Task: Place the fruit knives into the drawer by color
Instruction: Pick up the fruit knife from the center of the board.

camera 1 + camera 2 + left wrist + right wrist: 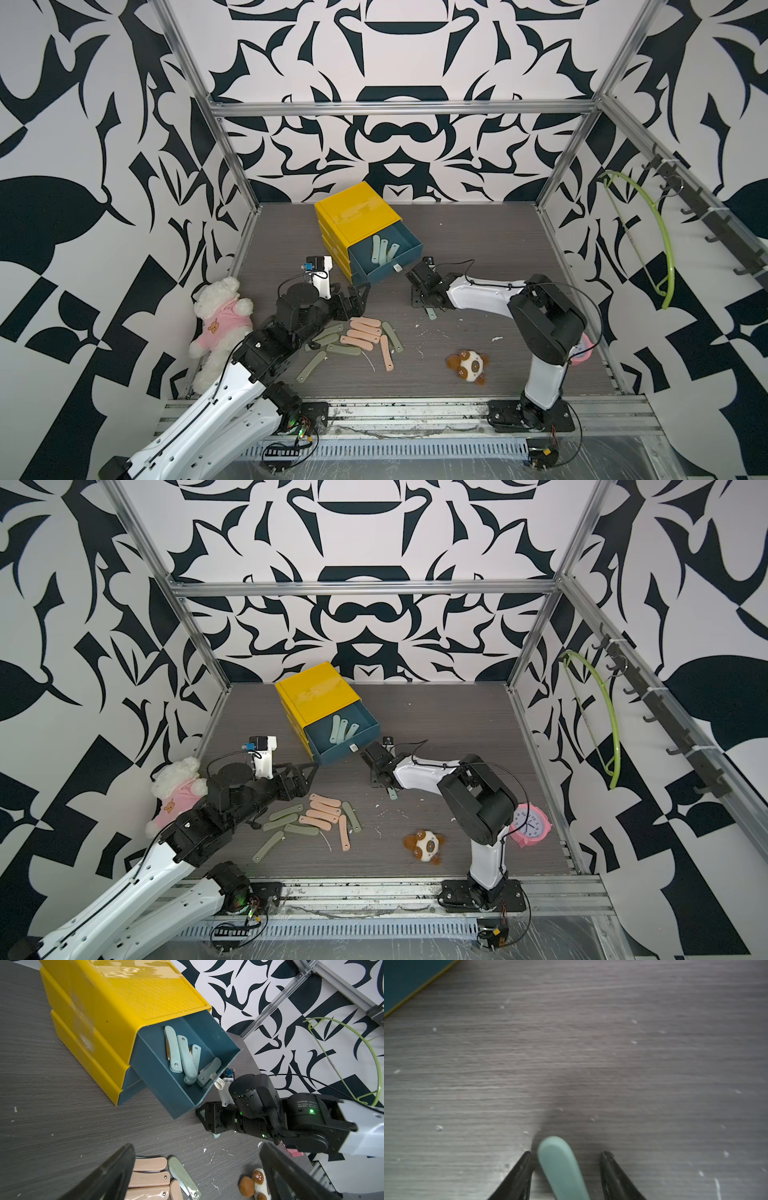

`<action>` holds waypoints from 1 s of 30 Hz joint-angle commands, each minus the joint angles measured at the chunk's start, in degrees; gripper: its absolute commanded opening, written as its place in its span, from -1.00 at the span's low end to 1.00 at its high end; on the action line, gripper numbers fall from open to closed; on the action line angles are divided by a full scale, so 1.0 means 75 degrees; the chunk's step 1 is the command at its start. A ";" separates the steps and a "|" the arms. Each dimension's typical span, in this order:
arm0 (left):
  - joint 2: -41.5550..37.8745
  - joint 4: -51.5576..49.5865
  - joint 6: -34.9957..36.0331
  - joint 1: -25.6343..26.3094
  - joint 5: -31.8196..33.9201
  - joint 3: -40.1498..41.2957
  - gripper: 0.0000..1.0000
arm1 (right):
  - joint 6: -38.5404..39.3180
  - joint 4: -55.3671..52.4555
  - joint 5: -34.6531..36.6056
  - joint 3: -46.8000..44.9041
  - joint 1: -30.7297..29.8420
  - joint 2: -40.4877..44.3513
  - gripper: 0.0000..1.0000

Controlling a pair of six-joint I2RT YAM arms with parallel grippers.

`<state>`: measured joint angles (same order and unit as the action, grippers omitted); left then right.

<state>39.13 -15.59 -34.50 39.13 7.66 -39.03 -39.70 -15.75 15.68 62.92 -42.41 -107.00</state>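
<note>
Teal fruit knives (pixel 383 248) in the open top drawer (pixel 374 276), peach and olive knives (pixel 363 332) on the table (pixel 478 249)

Counts:
- Teal fruit knives (pixel 172 1051): four in the open drawer (pixel 158 1084), mid-frame in the left wrist view. Both top views resolve only three.
- One more teal knife (pixel 562 1167) on the bench (pixel 478 249), centre.
- Peach-pink knives (pixel 363 332): five I can separate.
- Olive knives (pixel 343 350): five, lower centre.
- Cabinet (pixel 353 212): one, three drawers.
- Plush toys: two, a white bear (pixel 220 316) left and a brown-and-white one (pixel 467 365) lower right.
- Pink clock (pixel 532 827): one.
- Green hanger (pixel 669 257): one.
</note>
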 commanded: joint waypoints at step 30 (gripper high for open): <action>0.0376 -0.0092 -0.0355 0.0020 0.0018 0.0707 0.98 | 0.0111 0.0120 0.0325 -0.1791 0.0396 0.3355 -0.76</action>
<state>42.48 -15.35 -36.49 39.13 7.31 -35.16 -39.77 -14.81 16.84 49.84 -39.72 -86.06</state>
